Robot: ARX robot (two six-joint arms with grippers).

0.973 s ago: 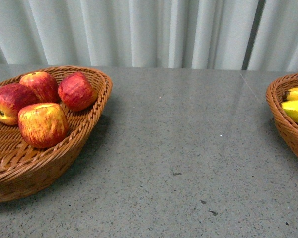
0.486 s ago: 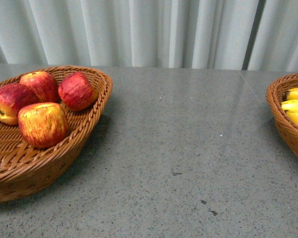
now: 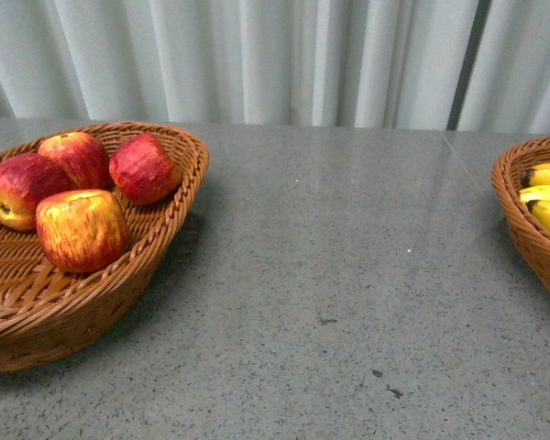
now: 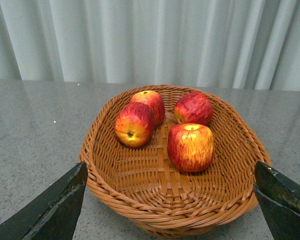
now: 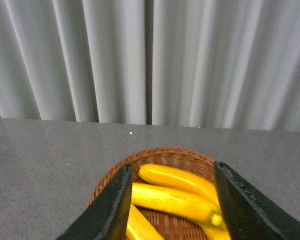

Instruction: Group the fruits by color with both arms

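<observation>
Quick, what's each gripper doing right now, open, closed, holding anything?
Left gripper: open wide, empty, above the apple basket.
Right gripper: open, empty, over the bananas.

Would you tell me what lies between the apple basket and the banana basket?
Nothing: the front view shows bare grey tabletop between the apple basket and banana basket.

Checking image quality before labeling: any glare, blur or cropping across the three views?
Front view: sharp, soft sheen on the table, right basket cropped at the edge. Left wrist view: apples crisp, near gripper fingers dark and soft. Right wrist view: bananas partly hidden behind blurred fingers, slight glare on the peel.
</observation>
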